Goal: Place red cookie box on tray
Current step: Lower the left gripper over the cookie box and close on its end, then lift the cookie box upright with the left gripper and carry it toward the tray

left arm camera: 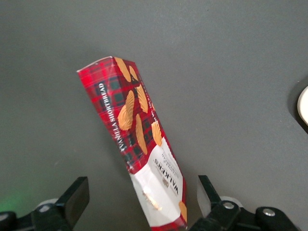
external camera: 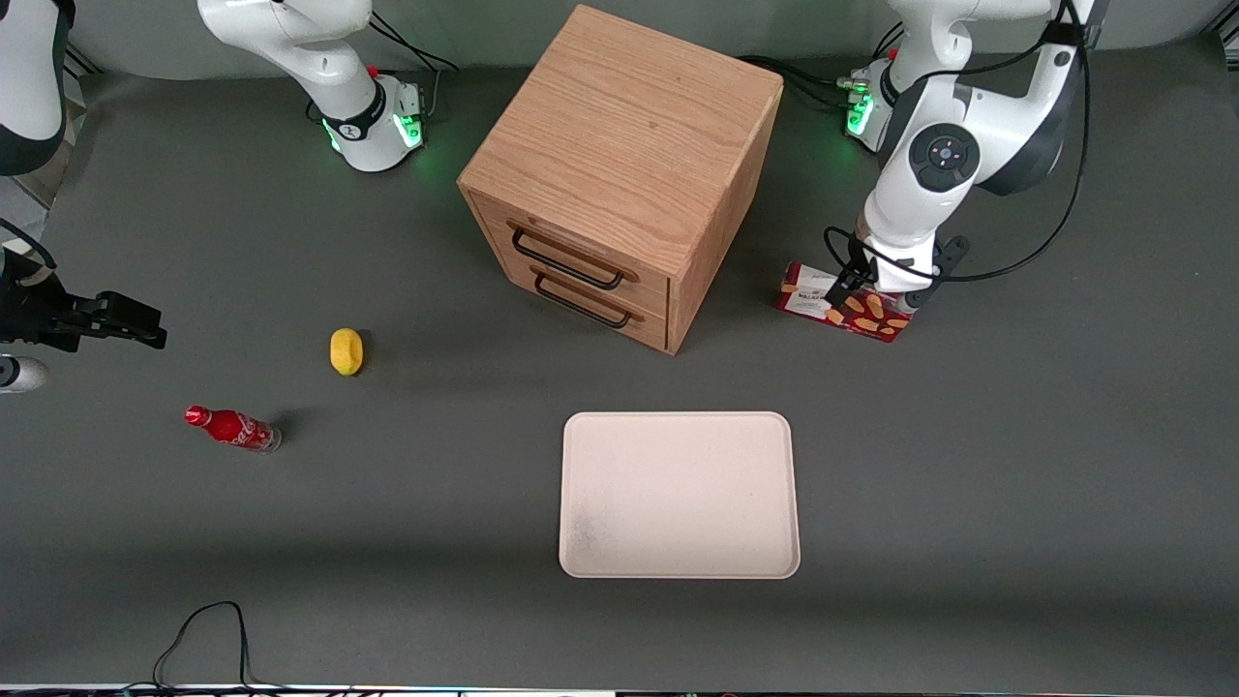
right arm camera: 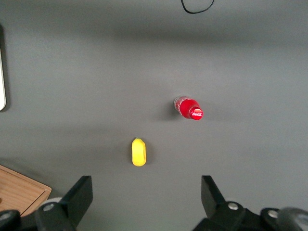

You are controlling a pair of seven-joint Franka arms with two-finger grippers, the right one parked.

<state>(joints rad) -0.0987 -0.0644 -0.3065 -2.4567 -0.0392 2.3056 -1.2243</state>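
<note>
Dark grey matte tabletop (external camera: 1016,465) runs wall to wall, w/ a few things spread across it. Wooden drawer cabinet (external camera: 619,174) stands mid-table, two black-handled drawers facing the front camera at an angle. Red cookie box (external camera: 844,305) lies flat on the table beside the cabinet, toward the working arm's end, close to the cabinet's side but not touching. Left gripper (external camera: 883,290) sits right over the box; in the wrist view its fingers (left arm camera: 73,199) are spread wide, one each side of the box's white-label end (left arm camera: 161,192), w/ gaps showing, so no grip on it. Box sits skewed between the fingers, not square to them.

Tray (external camera: 679,495) lies nearer the front camera than both cabinet and box, well apart from the box, nothing on it; faint grey smudge near one corner. Bare table between box and tray, the cabinet's corner lying off to one side of that stretch.

Toward the parked arm's end: a small yellow object (external camera: 346,350) and a red soda bottle (external camera: 233,428) lying on its side, nearer the camera than the yellow one. Both well away from tray & box. Black cable loop (external camera: 203,644) at the table's front edge.
</note>
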